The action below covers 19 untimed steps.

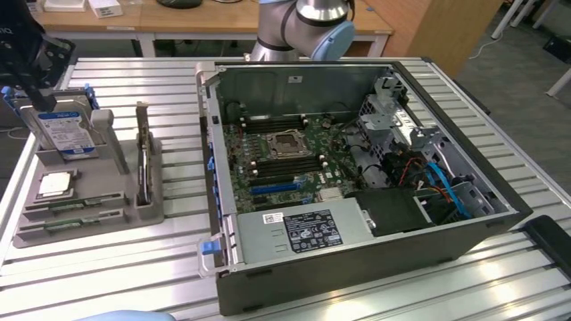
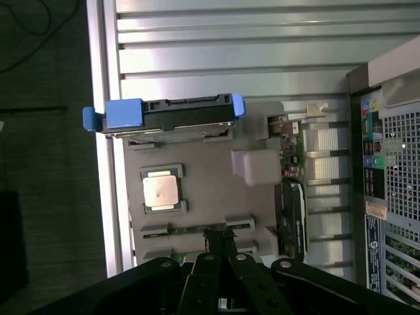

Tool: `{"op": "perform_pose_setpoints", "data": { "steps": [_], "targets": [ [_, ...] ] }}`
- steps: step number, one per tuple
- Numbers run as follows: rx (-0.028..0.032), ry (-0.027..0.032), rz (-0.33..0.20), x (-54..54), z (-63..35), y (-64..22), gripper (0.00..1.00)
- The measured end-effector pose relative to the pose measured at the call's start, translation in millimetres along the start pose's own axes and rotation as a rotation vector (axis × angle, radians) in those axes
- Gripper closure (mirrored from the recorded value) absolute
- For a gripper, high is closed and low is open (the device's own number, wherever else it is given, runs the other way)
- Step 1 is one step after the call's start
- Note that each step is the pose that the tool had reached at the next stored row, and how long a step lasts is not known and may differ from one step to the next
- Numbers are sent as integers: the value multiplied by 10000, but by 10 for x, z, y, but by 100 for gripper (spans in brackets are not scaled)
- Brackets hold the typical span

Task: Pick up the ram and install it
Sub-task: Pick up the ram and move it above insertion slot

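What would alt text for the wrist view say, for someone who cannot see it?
A closed black tool hangs over a grey tray holding a silver processor, a ram stick in its slot, and a hard drive in a blue-tabbed carrier. A computer case stands beside the tray on a slatted metal table.

Slatted metal table — wooden desks behind

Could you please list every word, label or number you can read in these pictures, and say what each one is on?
No text can be read.
Hard drive label: printed, too blurred.
Power supply label: too small.
White sticker on the case wall: too small.
Back panel stickers: blurred.
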<state>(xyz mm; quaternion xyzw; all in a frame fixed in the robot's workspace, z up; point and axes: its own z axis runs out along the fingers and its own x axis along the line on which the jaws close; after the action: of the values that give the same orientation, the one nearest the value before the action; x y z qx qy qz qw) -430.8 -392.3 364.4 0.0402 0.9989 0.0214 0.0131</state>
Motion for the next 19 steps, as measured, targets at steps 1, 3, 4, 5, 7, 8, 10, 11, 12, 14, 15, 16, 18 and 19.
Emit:
{"op": "perform_pose_setpoints", "data": {
  "steps": [1, 3, 4, 5, 7, 8, 10, 11, 12, 14, 15, 16, 18, 19],
  "targets": [
    [-1, -1, 0, 1, 18, -1, 90],
    [0, 1, 0, 5, 53, -3, 90],
    [0, 0, 0, 6, 72, -3, 90],
    [0, 0, 0, 8, 91, -5, 90],
    [0, 1, 0, 12, 127, -6, 90],
    [0, 0, 0, 14, 145, -7, 90],
    [0, 0, 0, 18, 181, -9, 90],
    [0, 0, 0, 20, 199, -10, 90],
    [-1, -1, 0, 22, 218, -11, 90],
    [0, 1, 0, 27, 254, -13, 90],
    [0, 0, 0, 29, 272, -14, 90],
    [1, 1, -1, 31, 290, -15, 90],
    [1, 1, 0, 37, 326, -17, 90],
    [0, 0, 0, 40, 345, -18, 90]
  ]
}}
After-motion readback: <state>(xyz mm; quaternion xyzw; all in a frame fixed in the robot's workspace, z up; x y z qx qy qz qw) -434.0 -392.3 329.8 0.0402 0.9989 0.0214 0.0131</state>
